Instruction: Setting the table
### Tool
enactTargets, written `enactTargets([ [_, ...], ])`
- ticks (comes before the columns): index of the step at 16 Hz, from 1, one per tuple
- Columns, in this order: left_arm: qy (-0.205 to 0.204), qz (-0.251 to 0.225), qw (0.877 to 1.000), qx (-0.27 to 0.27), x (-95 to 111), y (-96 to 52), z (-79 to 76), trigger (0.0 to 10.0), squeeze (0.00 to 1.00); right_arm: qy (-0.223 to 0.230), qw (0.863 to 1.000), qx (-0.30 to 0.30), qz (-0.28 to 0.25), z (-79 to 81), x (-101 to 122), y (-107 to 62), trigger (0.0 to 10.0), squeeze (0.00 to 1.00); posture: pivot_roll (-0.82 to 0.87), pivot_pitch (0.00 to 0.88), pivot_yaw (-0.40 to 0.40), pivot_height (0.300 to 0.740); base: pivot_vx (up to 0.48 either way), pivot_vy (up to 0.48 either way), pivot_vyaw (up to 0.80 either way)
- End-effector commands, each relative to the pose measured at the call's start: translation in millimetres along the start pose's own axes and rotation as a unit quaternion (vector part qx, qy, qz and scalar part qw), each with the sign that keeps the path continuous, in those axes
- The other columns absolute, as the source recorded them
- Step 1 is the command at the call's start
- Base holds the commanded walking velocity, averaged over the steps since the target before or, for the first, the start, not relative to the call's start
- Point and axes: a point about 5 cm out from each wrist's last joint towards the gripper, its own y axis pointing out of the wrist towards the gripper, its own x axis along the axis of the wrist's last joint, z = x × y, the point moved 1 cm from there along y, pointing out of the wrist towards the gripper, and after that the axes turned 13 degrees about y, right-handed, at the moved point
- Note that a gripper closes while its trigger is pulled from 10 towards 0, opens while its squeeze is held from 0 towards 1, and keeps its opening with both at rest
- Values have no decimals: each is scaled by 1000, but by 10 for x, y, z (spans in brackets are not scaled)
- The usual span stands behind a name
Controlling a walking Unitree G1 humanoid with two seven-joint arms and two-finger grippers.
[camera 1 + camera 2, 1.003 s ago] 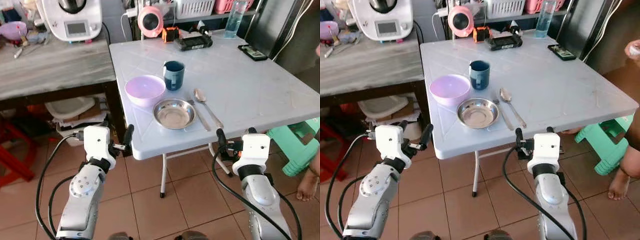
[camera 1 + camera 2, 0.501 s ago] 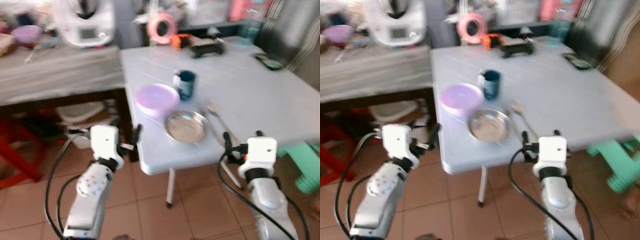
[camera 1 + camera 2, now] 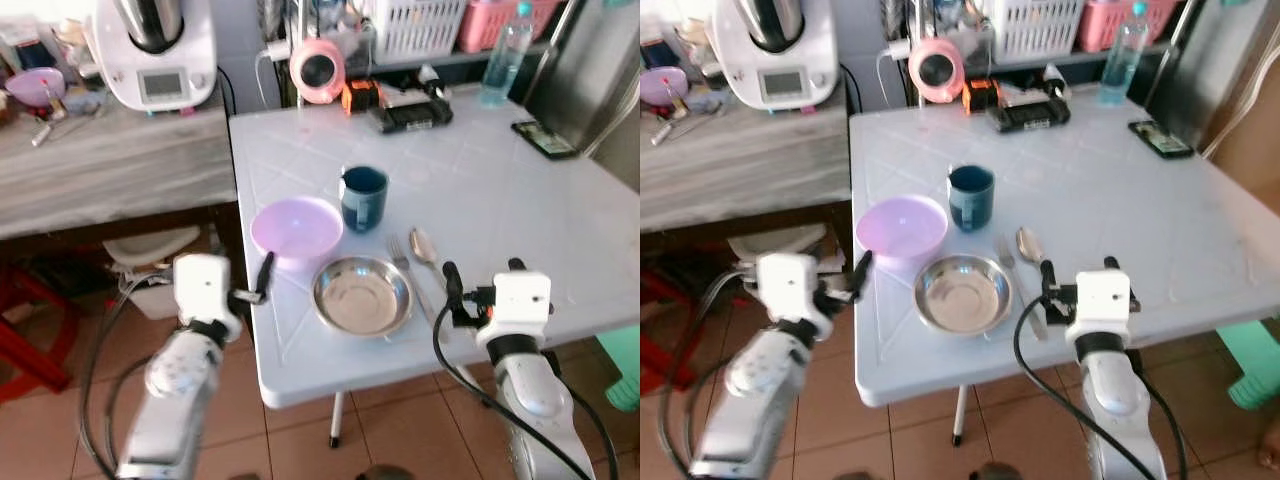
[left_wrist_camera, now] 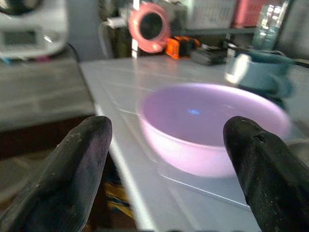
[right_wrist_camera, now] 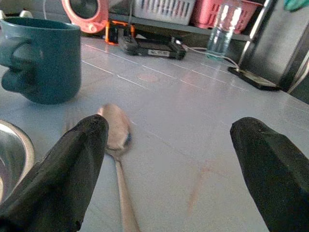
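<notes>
The robot stands at the near edge of the white worktop [image 3: 520,200] with both arms raised. Its left claw [image 3: 264,274] sits just off the near-left corner, fingers spread wide, aimed at the purple bowl [image 3: 296,229]; in the left wrist view the bowl [image 4: 212,125] fills the gap between the two black fingers [image 4: 82,169]. The right claw [image 3: 478,285] hangs over the near edge, also wide open, pointing across the worktop, with the spoon [image 5: 116,140] lying just ahead of it.

The place setting is gathered toward the near-left part of the worktop. The bowl stands close to the left edge. The steel plate [image 3: 362,296] lies just nearer the front edge and to the right of it, its rim very close to the bowl; I cannot tell if they touch. The dark blue mug [image 3: 364,197] stands upright just behind and right of the bowl. A fork [image 3: 400,262] and the spoon [image 3: 425,250] lie side by side along the plate's right side, heads pointing to the far edge.

At the far edge sit a pink round gadget [image 3: 317,70], an orange item [image 3: 357,95], a black device [image 3: 412,112] and a water bottle [image 3: 503,57]. A phone [image 3: 545,139] lies near the far-right corner. To the left is a grey counter [image 3: 100,160] carrying a white kitchen machine [image 3: 155,55].
</notes>
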Motion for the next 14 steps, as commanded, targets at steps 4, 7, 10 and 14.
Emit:
enactTargets([
  [4, 8, -6, 1000, -7, 8, -65, 96, 10000, 0, 8, 1000, 21, 5, 91, -15, -12, 10000, 0, -34, 0, 17, 740, 0, 0, 0],
  [7, 27, 5, 999, -46, -55, -200, 155, 10000, 0, 13, 999, 48, 20, 128, -50, -23, 10000, 0, -21, 0, 18, 740, 0, 0, 0],
  [10, 44, 11, 997, -60, -84, -270, 225, 10000, 0, 34, 995, 83, 50, 174, -131, -44, 10000, 0, -12, 0, 19, 740, 0, 0, 0],
  [14, 44, 7, 996, -72, -63, -278, 183, 10000, 0, 70, 986, 127, 81, 249, -167, -28, 10000, 0, -11, 0, 21, 740, 0, 0, 0],
])
